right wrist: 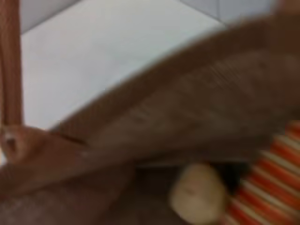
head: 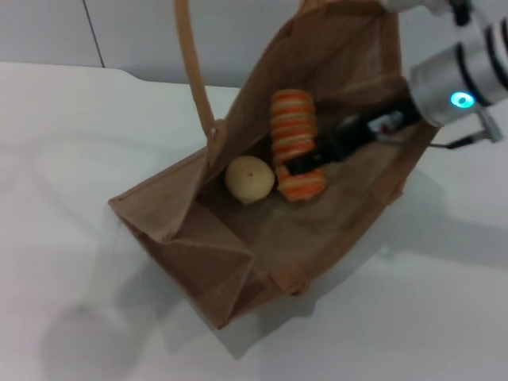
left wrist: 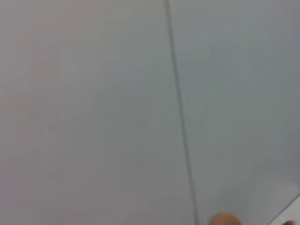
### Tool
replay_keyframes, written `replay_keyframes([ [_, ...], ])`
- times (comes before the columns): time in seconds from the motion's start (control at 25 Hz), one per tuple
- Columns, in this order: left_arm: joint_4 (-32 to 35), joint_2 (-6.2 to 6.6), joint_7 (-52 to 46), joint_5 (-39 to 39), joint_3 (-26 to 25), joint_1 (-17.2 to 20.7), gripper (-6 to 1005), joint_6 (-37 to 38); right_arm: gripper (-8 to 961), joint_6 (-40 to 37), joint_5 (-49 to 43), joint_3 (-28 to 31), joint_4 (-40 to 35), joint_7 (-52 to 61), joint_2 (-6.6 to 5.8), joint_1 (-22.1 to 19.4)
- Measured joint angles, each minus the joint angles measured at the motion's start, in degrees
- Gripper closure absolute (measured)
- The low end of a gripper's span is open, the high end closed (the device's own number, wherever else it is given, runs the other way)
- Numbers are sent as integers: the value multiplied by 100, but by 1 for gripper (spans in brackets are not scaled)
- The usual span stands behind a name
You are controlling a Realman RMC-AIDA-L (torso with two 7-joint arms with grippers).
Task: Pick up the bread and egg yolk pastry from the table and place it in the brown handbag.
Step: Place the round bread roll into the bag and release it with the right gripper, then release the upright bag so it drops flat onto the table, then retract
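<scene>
The brown handbag point(head: 198, 238) lies open on the white table, mouth facing up and right. The striped orange and cream bread point(head: 294, 127) is inside it, with the pale round egg yolk pastry point(head: 249, 178) just beside it on the bag's inner wall. My right gripper point(head: 305, 163) reaches into the bag from the right, its black fingers closed across the bread's lower half. The right wrist view shows the bag's wall point(right wrist: 187, 108), the pastry point(right wrist: 197, 199) and the bread point(right wrist: 269, 187) close up. My left gripper is not in view.
One tan strap handle point(head: 190, 63) stands up at the back of the bag and also shows in the right wrist view point(right wrist: 10, 61). The white table point(head: 63, 159) spreads around the bag. The left wrist view shows mostly a grey wall panel point(left wrist: 93, 93).
</scene>
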Motion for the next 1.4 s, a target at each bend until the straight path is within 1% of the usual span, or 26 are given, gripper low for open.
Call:
replay_keyframes([
  [0.04, 0, 0, 0, 0, 0, 0, 886, 0, 100, 0, 0, 0, 0, 0, 0, 0],
  [0.24, -154, 7, 2, 25, -173, 121, 886, 90, 105, 624, -790, 675, -1145, 212, 6, -653],
  [0.44, -299, 16, 26, 53, -271, 173, 886, 98, 107, 881, -1658, 1275, -1715, 252, 26, -969],
  [0.56, -321, 19, 39, 54, -273, 174, 887, 99, 108, 893, -1869, 1541, -2083, 260, 34, -1152],
  [0.68, -379, 20, 49, 56, -274, 176, 887, 107, 109, 645, -1838, 1769, -2379, 227, 47, -1304],
  [0.84, -524, 20, 60, 58, -275, 178, 885, 156, 110, -147, -1610, 1846, -2489, 183, 75, -1488],
  [0.92, -575, 20, 66, 59, -275, 179, 885, 183, 111, -568, -1241, 1816, -2510, 27, 101, -1633],
  [1.0, -636, 20, 90, 52, -274, 179, 884, 205, 111, -898, -602, 1795, -2505, -269, 115, -1798],
  [1.04, -669, 19, 108, 46, -275, 179, 883, 221, 112, -1033, -190, 1793, -2486, -460, 117, -1887],
  [1.08, -698, 18, 122, 43, -274, 179, 883, 233, 112, -1278, 572, 1785, -2444, -862, 126, -2095],
  [1.12, -724, 16, 135, 42, -275, 179, 882, 244, 112, -1278, 572, 1785, -2444, -862, 126, -2095],
  [1.2, -744, 11, 150, 41, -275, 179, 882, 254, 113, -1506, 1213, 1751, -2390, -1265, 143, -2290],
  [1.32, -755, -6, 232, 25, -274, 190, 880, 320, 114, -1835, 2421, 1574, -2102, -2221, 168, -2560],
  [1.4, -763, -13, 271, 22, -274, 229, 879, 379, 115, -1958, 3342, 1397, -1641, -3177, 170, -2642],
])
